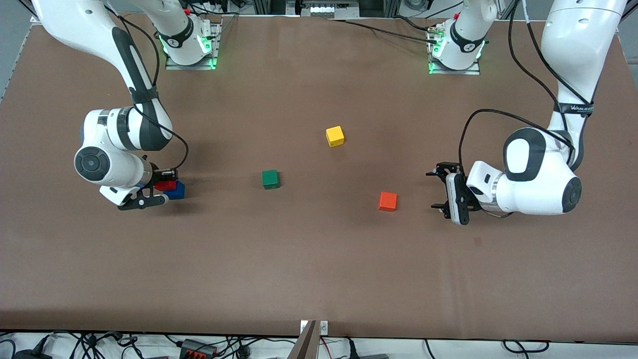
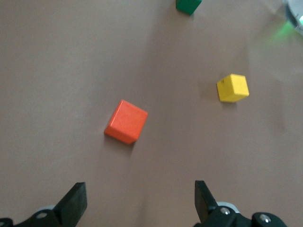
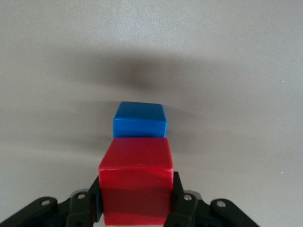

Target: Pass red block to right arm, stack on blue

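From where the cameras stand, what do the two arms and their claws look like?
Both arms are glossy white with dark grey joint panels and black cables looped alongside; green lights glow at their bases. The right gripper is narrow and black behind a silver ring. The left gripper is a black open-linkage claw on a flat white plate.

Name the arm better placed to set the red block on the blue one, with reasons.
Right. The right gripper is shut on the red block, right by the blue block. The left gripper waits open near the orange cube, holding nothing.

White arms, dark grey joints, black cables, green base lights.
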Action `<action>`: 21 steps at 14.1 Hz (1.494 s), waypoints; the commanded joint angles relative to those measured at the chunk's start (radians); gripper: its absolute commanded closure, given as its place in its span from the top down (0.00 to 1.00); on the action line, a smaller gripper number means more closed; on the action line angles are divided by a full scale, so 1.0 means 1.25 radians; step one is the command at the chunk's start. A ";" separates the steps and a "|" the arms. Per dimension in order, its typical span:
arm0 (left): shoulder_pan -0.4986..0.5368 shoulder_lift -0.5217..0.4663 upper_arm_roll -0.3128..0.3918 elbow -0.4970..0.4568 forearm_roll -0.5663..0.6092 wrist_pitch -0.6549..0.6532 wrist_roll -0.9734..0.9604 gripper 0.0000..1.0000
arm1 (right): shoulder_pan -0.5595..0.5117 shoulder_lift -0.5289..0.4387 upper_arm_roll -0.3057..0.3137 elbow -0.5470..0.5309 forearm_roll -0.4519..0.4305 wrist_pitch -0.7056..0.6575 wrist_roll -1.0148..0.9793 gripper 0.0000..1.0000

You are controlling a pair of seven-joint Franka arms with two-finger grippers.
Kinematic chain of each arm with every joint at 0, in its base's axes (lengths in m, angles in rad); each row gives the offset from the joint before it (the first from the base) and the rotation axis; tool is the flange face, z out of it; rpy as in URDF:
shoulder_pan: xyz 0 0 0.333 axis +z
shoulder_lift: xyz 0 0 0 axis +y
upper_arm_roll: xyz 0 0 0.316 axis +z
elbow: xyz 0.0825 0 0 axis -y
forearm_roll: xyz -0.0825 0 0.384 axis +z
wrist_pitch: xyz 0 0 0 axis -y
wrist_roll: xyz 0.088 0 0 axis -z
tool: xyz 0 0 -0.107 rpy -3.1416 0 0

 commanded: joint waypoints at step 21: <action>0.038 -0.128 0.083 -0.002 0.379 -0.265 -0.462 1.00 | -0.026 -0.051 -0.010 0.254 0.000 -0.313 0.039 1.00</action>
